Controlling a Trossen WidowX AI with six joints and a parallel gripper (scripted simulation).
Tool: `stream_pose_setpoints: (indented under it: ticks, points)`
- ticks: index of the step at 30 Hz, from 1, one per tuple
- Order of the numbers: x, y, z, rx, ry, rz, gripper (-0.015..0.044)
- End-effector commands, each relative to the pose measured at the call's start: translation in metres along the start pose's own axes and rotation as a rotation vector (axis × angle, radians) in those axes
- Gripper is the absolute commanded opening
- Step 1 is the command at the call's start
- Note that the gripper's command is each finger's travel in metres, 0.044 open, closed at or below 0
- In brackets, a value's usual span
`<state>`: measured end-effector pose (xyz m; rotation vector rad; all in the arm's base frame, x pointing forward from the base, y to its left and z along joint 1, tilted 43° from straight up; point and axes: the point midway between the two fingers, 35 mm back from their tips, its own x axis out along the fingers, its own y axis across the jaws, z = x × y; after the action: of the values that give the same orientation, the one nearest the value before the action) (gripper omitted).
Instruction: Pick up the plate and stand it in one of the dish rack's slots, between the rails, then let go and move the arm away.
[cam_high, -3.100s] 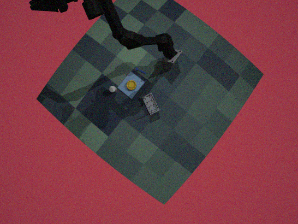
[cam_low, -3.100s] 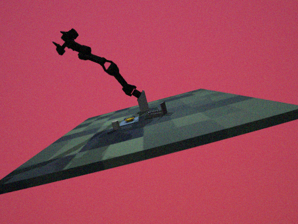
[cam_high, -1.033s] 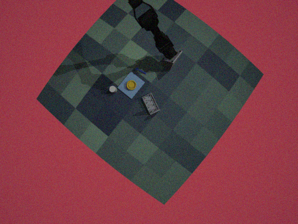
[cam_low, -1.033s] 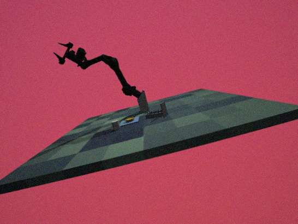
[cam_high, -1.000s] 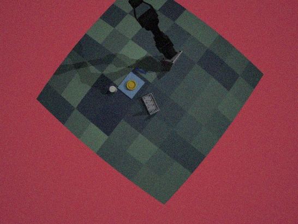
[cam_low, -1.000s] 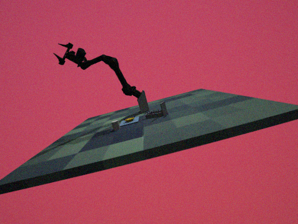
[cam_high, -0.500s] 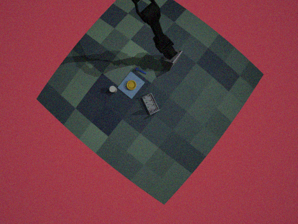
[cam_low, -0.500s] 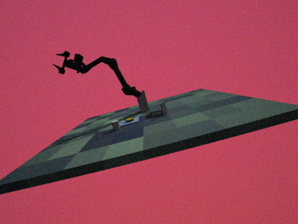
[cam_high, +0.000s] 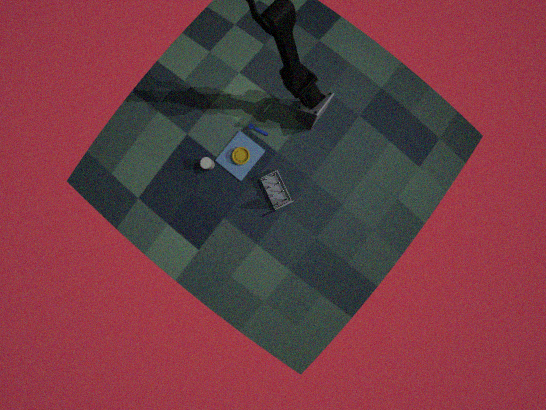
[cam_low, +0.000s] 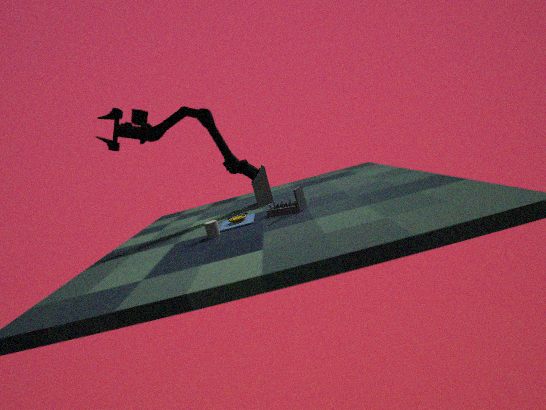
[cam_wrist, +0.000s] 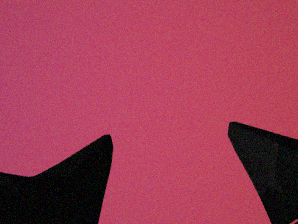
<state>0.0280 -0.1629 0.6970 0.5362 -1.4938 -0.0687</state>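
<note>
A yellow plate (cam_high: 240, 155) (cam_low: 237, 218) lies flat on a light blue square mat (cam_high: 242, 174) (cam_low: 250, 220). The grey dish rack (cam_high: 275, 190) (cam_low: 282, 209) stands beside the mat, with a taller panel at one end; I see no plate in its slots. My gripper (cam_low: 97, 127) (cam_wrist: 172, 135) is open and empty, high in the air and well away from the plate and the rack. Its fingers stand wide apart in the wrist view, with only plain background between them. In the top view the gripper is out of the frame.
A white cup-like cylinder (cam_high: 206, 163) (cam_low: 212, 229) stands beside the mat, on the side away from the rack. A small blue utensil (cam_high: 259, 130) lies near the mat's corner towards the arm's base. An upright grey panel (cam_high: 324, 107) (cam_low: 263, 187) stands at the arm's base.
</note>
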Motion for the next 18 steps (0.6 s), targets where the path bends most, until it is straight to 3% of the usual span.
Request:
stream_pose_setpoints:
  ticks: [1, 18]
  points:
    - [-0.002, -0.030, -0.003, 0.008, -0.001, -0.072, 0.0400]
    - [-0.016, -0.106, -0.036, -0.012, 0.059, -0.288, 0.0400]
